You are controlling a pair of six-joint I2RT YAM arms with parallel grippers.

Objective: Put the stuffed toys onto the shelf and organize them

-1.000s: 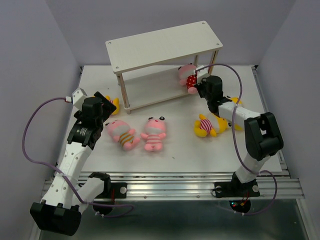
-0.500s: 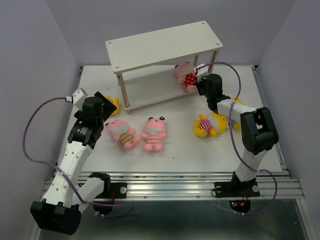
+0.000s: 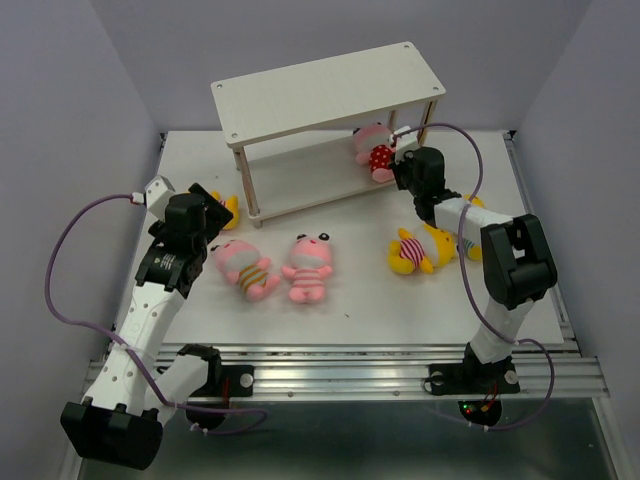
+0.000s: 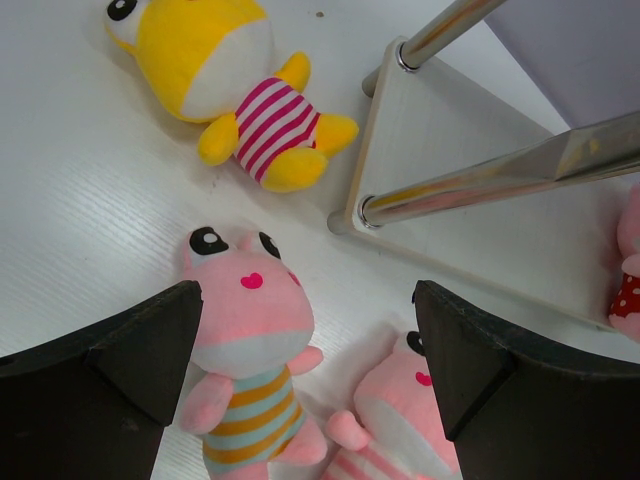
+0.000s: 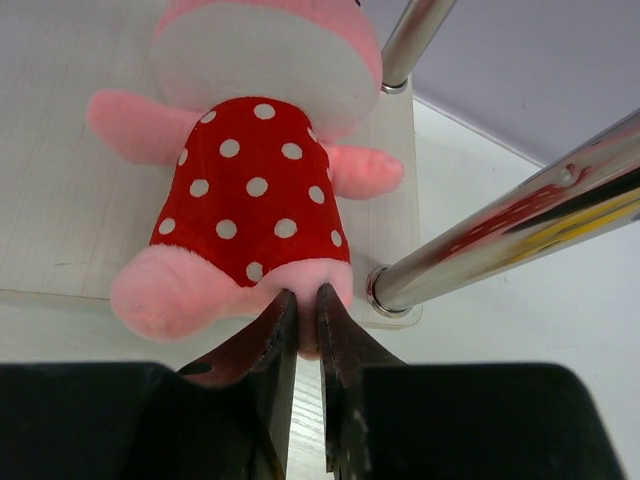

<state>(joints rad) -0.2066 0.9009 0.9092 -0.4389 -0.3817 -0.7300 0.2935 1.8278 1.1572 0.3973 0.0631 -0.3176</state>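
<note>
The off-white shelf (image 3: 330,95) stands at the back of the table. A pink stuffed toy in a red polka-dot shirt (image 3: 375,152) (image 5: 250,180) lies on the lower board (image 5: 60,200) near the right end. My right gripper (image 3: 395,172) (image 5: 307,300) pinches its foot between nearly closed jaws. My left gripper (image 3: 215,215) (image 4: 308,310) hangs open above two pink striped toys (image 4: 250,330) (image 4: 400,420) lying on the table (image 3: 243,266) (image 3: 308,265). A yellow striped toy (image 4: 215,70) (image 3: 228,208) lies by the shelf's left legs. Another yellow toy (image 3: 415,250) lies beside the right arm.
A shiny shelf leg (image 5: 500,240) stands just right of my right fingers, and a second leg (image 5: 410,40) rises behind the toy. A further bit of yellow plush (image 3: 472,204) shows behind the right arm. Grey walls close in on both sides.
My right arm pushed the polka-dot toy a little further back onto the lower board. The left arm has stayed still.
</note>
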